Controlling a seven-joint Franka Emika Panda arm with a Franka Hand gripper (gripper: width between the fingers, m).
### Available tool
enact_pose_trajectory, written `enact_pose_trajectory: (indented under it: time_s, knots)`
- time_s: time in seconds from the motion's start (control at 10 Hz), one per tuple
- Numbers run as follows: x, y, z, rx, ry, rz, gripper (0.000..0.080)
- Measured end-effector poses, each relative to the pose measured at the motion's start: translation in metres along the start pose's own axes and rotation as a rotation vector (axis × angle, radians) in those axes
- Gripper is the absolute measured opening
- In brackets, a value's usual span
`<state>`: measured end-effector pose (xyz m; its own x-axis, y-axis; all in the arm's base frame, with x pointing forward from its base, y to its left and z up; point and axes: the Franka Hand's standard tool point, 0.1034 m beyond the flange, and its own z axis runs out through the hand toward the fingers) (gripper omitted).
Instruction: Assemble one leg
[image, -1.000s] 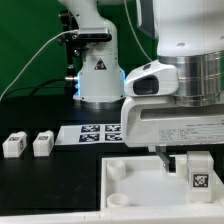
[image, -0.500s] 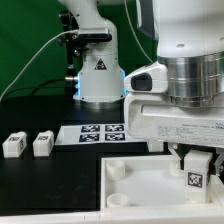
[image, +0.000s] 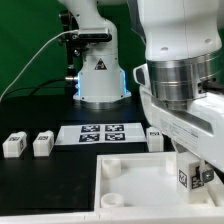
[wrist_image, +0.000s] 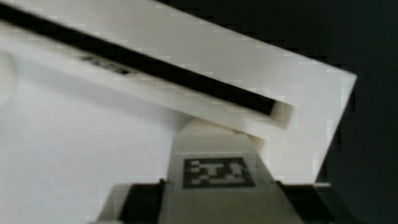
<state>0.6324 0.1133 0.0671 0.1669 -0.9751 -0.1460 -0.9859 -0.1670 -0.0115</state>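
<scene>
The gripper (image: 193, 172) grips a tagged leg (image: 188, 174) over the white panel (image: 135, 180), at the exterior view's right; two legs (image: 28, 145) lie far left.

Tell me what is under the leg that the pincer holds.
Under the leg, held by the pincer, lies the white panel. The leg's lower end and any socket under it are hidden, so contact cannot be judged.

We're seeing the leg (wrist_image: 215, 160) w/ its b&w tag facing cam, standing on the panel (wrist_image: 89, 130) | gripper (wrist_image: 214, 200) fingers sitting at both sides of leg, blurred so grip unclear | panel's dark edge slot running diagonally behind leg | black bg beyond panel edge
</scene>
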Motion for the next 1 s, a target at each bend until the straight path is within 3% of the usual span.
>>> enact_pose_trajectory:
  time_s: [0.4, 0.7, 0.8, 0.9, 1.0]
  knots:
    - [-0.0113, -0.0064, 0.0016, 0.014, 0.014, 0.518, 0.0294]
    - [-0.0117, -0.0060, 0.0012, 0.020, 0.037, 0.495, 0.0294]
    - [-0.0121, -0.0054, 0.0018, 0.018, 0.036, 0.494, 0.0418]
    - [-0.0122, -0.0054, 0.0018, 0.018, 0.036, 0.492, 0.0418]
    - [-0.0122, -0.0054, 0.0019, 0.018, 0.036, 0.491, 0.0550]
